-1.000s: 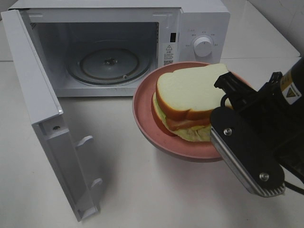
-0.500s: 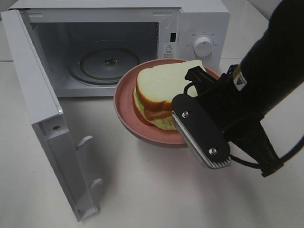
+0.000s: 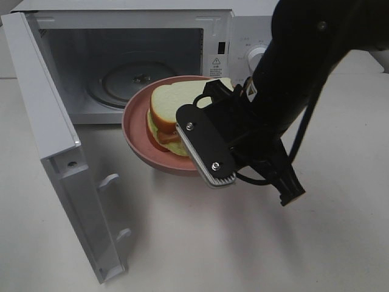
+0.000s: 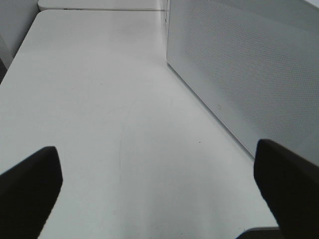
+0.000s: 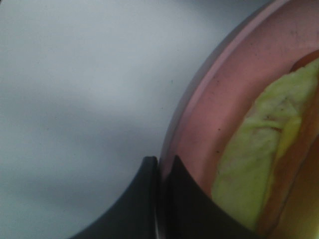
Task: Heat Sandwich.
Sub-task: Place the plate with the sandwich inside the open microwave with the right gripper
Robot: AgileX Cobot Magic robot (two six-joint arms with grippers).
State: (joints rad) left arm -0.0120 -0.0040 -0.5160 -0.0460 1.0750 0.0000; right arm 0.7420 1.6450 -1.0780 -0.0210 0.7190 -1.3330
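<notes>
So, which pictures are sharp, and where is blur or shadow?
Exterior high view: sharp; the sandwich and pink plate are evenly lit, with a soft shadow on the table. Right wrist view: plate rim and lettuce are blurred; the right gripper is a dark shape. Left wrist view: the left gripper is dark and blurred, the microwave wall clear.

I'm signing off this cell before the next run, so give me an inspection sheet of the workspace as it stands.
Surface: white table, no spills visible.
Job's things: sandwich sits on the pink plate, held in front of the open microwave; its door is swung wide, and the turntable carries nothing.
Clutter: nothing seen.
Grippers: right gripper shut on the plate's rim; left gripper open over the table beside the microwave's perforated side, holding nothing.
Cables: black cable runs along the right arm, apart from the plate.
Surroundings: nothing seen.
</notes>
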